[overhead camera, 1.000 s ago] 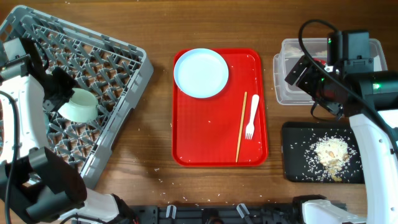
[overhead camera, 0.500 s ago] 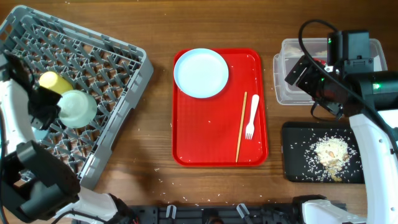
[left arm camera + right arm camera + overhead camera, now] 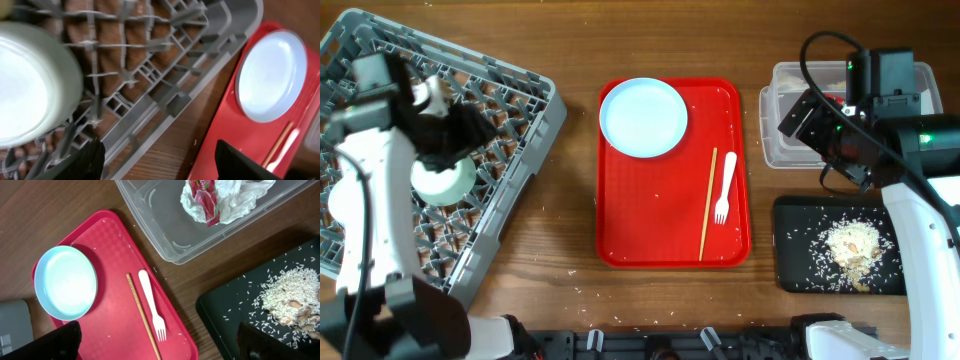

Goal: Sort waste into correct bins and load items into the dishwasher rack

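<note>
The left gripper (image 3: 159,147) stands released over the dishwasher rack (image 3: 200,85), its two dark fingers (image 3: 85,160) spread apart with nothing between them but the rack's grey wall and the wooden table (image 3: 570,40). The mint green bowl (image 3: 30,85) lies in the rack just left of those fingers, free of them. From overhead it sits under the near side of the left arm's head, among the pegs.

The right gripper (image 3: 157,330) hangs wide apart and empty, above the gap between the red tray (image 3: 110,245) and the bins.

On the red tray lie the pale blue plate (image 3: 643,117) at the far left corner, and the white fork (image 3: 724,187) and the chopstick (image 3: 708,203) side by side along the right.

Only the right wrist view looks into the clear tub (image 3: 165,225), where the red wrapper (image 3: 202,200) lies bunched with the white tissue (image 3: 230,200). The overhead arm hides both. The black tray (image 3: 795,260), near right, carries the food scraps (image 3: 852,245) and scattered rice.
</note>
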You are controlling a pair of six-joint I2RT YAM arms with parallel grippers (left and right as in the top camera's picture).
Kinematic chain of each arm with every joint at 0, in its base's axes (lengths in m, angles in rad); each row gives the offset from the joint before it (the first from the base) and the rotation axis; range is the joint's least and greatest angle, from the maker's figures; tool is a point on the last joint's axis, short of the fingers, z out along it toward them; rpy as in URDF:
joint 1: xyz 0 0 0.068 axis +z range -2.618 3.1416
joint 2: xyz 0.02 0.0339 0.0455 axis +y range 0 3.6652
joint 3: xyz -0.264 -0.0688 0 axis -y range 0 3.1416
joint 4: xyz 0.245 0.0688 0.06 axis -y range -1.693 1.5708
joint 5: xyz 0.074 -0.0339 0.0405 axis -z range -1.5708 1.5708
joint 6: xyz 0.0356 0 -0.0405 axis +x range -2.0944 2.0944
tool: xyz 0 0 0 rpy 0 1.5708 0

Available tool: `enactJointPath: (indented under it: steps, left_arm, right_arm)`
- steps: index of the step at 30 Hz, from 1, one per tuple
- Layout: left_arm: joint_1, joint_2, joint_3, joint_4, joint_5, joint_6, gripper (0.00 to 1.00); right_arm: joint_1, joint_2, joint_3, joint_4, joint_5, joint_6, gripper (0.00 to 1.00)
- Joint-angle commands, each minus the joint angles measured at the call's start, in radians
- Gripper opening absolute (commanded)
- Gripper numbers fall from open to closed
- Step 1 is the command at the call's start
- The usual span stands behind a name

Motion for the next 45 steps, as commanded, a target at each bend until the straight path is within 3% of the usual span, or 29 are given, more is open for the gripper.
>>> enactJointPath:
  steps: [1,11,12,13,14,16,19,22,32,36,42,45]
  left_arm:
    - [-0.079,0.087,-0.004,0.029,-0.032,0.216,0.67]
    - [-0.094,0.172,-0.005,-0.011,-0.060,0.454,0.66]
    - [-0.095,0.172,-0.005,-0.017,-0.055,0.468,0.54]
    - [-0.095,0.172,-0.005,-0.024,-0.050,0.477,0.26]
    - [-0.095,0.173,-0.005,-0.024,-0.050,0.476,0.23]
    - [-0.095,0.173,-0.005,-0.028,-0.050,0.476,0.27]
    - [-0.098,0.173,-0.026,-0.032,-0.050,0.477,0.43]
    - [-0.109,0.174,-0.082,-0.012,-0.050,0.502,0.49]
    - [-0.152,0.178,-0.103,0.017,-0.062,0.554,0.44]
    - [-0.153,0.198,-0.103,0.013,-0.120,0.554,0.34]
    - [-0.153,0.229,-0.103,0.023,-0.129,0.553,0.31]
    - [-0.153,0.229,-0.103,0.060,-0.120,0.550,0.20]
  right_arm:
    - [-0.004,0.009,0.004,0.000,0.017,-0.012,1.00]
    - [-0.004,0.009,0.004,0.000,0.017,-0.013,1.00]
    - [-0.004,0.009,0.004,0.000,0.017,-0.012,1.00]
    - [-0.004,0.009,0.004,0.000,0.017,-0.012,1.00]
    - [-0.004,0.009,0.004,0.000,0.017,-0.012,1.00]
    - [-0.004,0.009,0.004,0.000,0.017,-0.012,1.00]
    - [-0.004,0.009,0.004,0.000,0.017,-0.012,1.00]
    - [-0.004,0.009,0.004,0.000,0.017,-0.012,1.00]
    - [-0.004,0.009,0.004,0.000,0.017,-0.012,1.00]
    - [-0.004,0.009,0.004,0.000,0.017,-0.012,1.00]
    - [-0.004,0.009,0.004,0.000,0.017,-0.012,1.00]
    - [-0.004,0.009,0.004,0.000,0.017,-0.012,1.00]
